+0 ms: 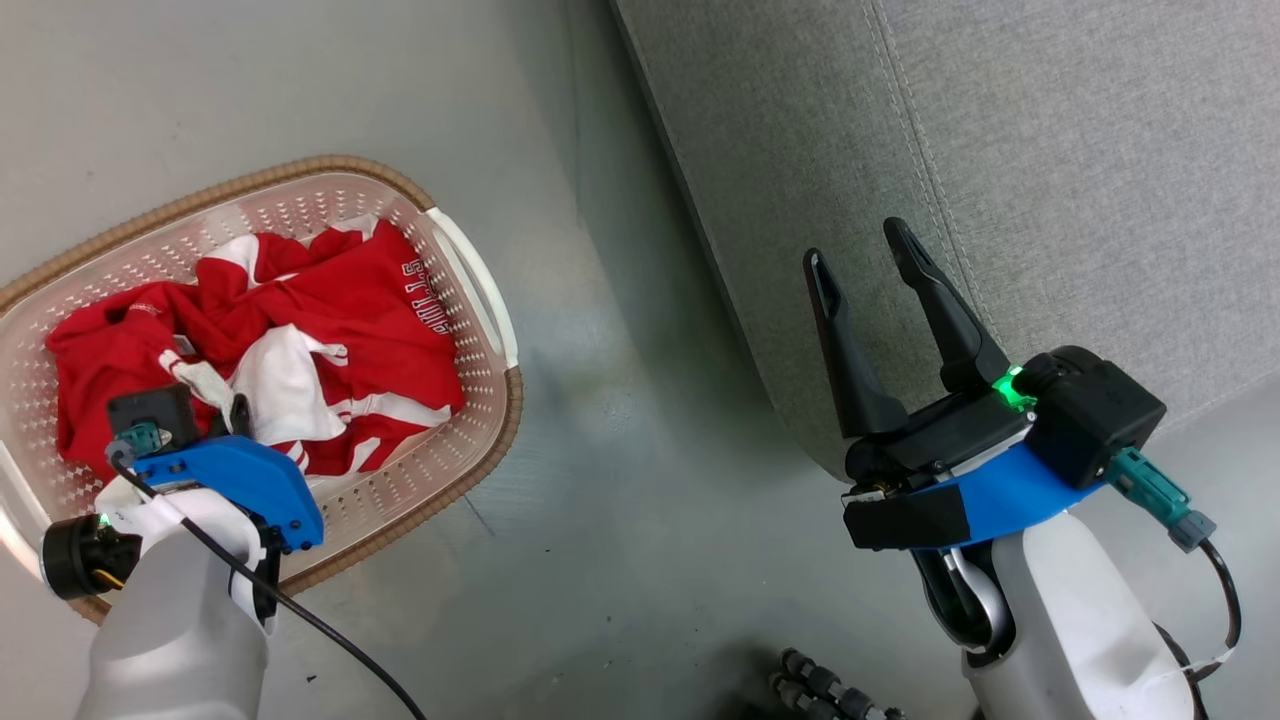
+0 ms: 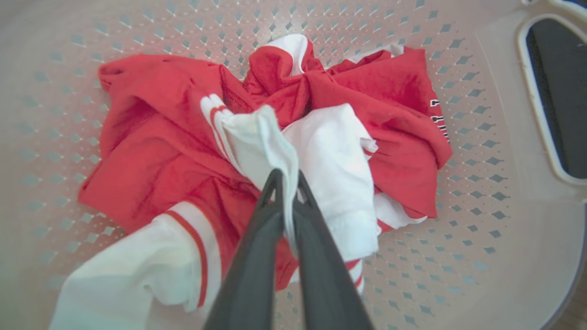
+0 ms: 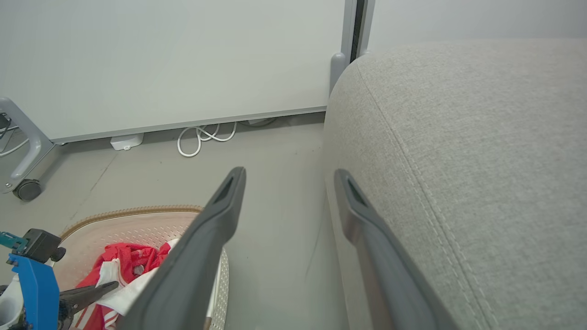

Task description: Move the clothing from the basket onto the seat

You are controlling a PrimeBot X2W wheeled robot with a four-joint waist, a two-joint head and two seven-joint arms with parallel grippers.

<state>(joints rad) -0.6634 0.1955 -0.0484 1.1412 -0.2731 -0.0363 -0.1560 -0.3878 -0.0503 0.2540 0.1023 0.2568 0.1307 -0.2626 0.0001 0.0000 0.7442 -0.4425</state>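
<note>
Left gripper (image 2: 286,176): pointed down, fingers pinched on a white fold of the clothing (image 2: 257,137). Right gripper (image 1: 855,245): raised at right, fingers spread wide, empty.

Right gripper (image 3: 290,178) fingers spread wide above the floor (image 3: 275,151) | grey seat (image 3: 458,160) at right, near one finger | basket (image 3: 137,219) lower left, red-and-white clothing (image 3: 133,256) inside | left gripper (image 3: 110,288) at the clothing | white cable (image 3: 206,135) looped by the wall (image 3: 183,59)
</note>
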